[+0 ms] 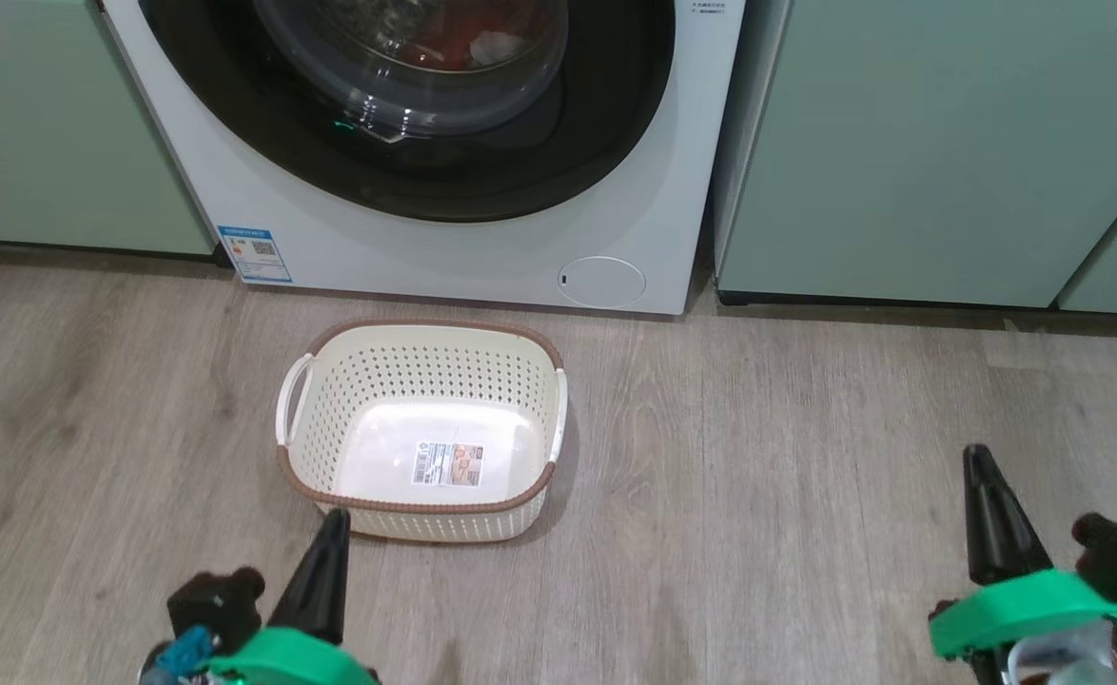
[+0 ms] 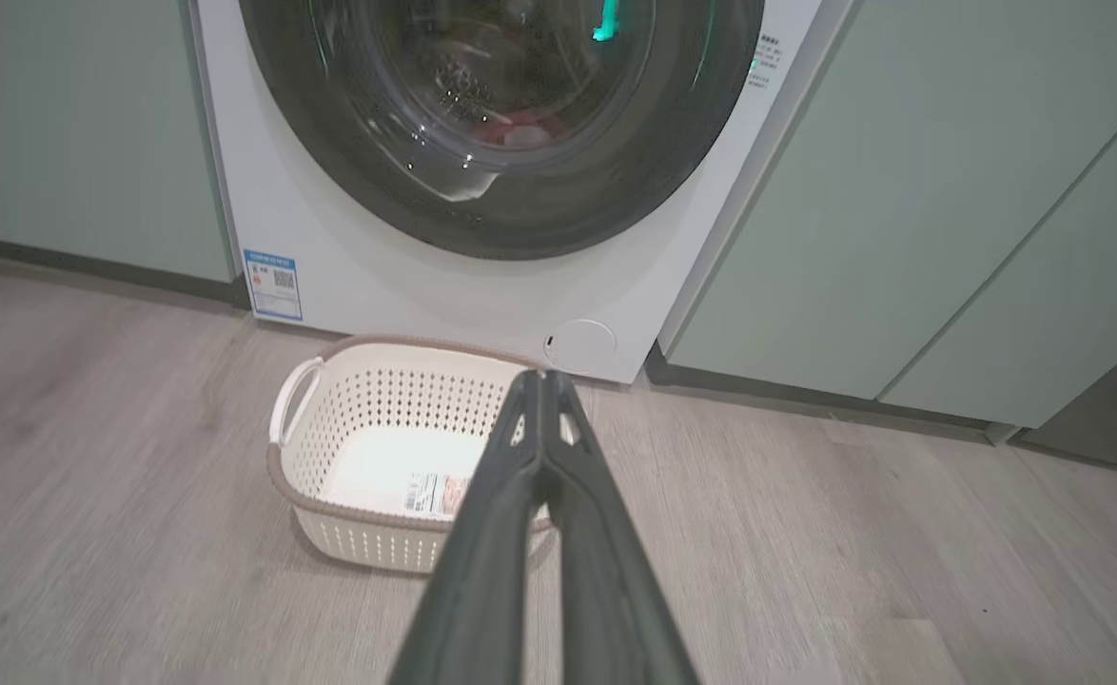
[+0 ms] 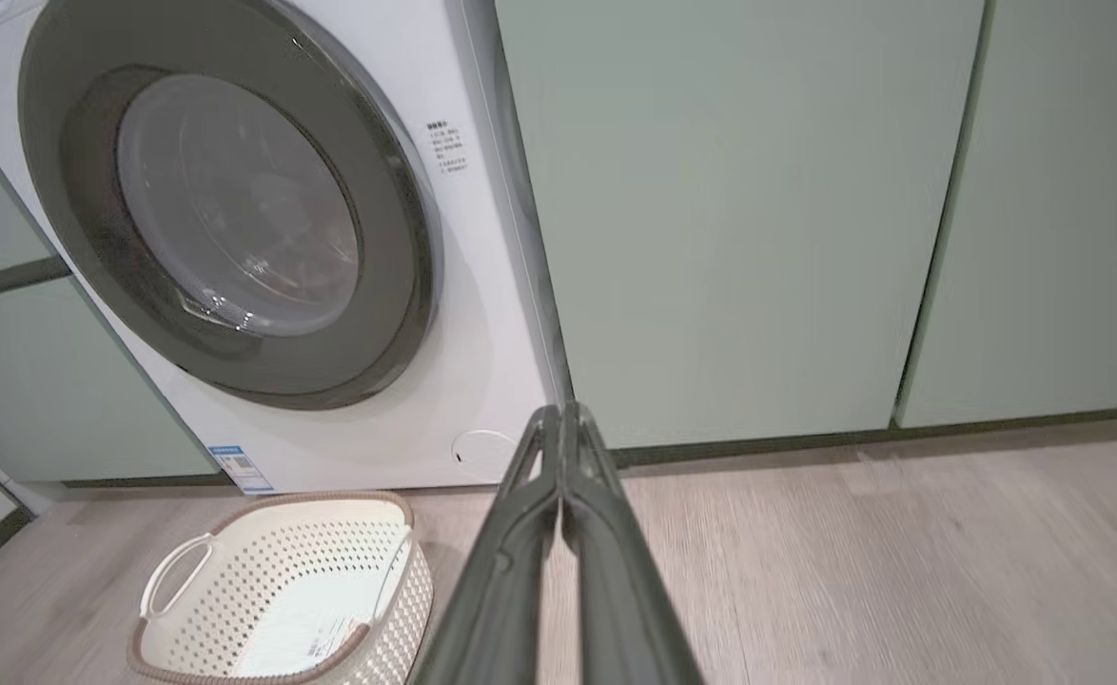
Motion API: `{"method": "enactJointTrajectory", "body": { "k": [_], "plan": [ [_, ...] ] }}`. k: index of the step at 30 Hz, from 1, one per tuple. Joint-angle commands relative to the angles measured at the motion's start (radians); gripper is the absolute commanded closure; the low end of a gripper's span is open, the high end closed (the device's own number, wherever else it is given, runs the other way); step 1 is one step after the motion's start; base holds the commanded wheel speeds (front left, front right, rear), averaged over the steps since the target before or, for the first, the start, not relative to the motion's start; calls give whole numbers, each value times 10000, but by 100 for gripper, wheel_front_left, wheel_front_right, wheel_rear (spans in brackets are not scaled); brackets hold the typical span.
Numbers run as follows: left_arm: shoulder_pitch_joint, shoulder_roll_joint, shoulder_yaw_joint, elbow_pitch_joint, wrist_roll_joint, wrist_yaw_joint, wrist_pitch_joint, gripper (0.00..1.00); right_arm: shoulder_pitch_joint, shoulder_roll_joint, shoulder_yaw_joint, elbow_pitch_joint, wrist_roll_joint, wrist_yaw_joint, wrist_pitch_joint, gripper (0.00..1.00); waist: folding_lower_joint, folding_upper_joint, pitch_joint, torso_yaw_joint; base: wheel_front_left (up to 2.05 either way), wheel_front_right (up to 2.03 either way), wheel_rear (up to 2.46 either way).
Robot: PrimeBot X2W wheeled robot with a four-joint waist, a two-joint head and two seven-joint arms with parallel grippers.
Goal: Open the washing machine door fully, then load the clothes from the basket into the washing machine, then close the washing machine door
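The white washing machine (image 1: 349,243) stands between pale green cabinets, its round black-rimmed door (image 1: 558,162) closed flat against the front. Red and white clothes (image 1: 459,43) show behind the door's glass, inside the drum. On the floor in front sits the cream perforated basket (image 1: 316,419), holding nothing but a paper label on its floor. My left gripper (image 1: 335,518) hangs shut just short of the basket's near rim. My right gripper (image 1: 977,457) is shut, held well above the floor, well to the basket's right. In the wrist views each pair of fingers (image 2: 539,381) (image 3: 558,414) is pressed together.
Pale green cabinet fronts (image 1: 939,143) flank the machine on both sides, with a dark plinth gap under them. Grey wood-look floor (image 1: 806,476) spreads around the basket. A blue sticker (image 1: 254,253) and a round cap (image 1: 601,282) mark the machine's lower front.
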Motion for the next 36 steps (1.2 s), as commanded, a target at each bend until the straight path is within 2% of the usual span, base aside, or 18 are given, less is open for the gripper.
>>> {"method": "enactJointTrajectory", "body": {
  "k": [1, 36],
  "plan": [
    [-338, 7, 38, -316, -197, -8, 50, 100, -335, -45, -36, -301, 204, 0, 43, 100, 1, -1, 0, -3, 0, 0, 0],
    [-764, 81, 579, -209, -3824, -110, 995, 100, -627, -73, 119, -269, 3967, 0, 1014, 100, 1, -1, 39, -87, 0, 0, 0]
  ]
}}
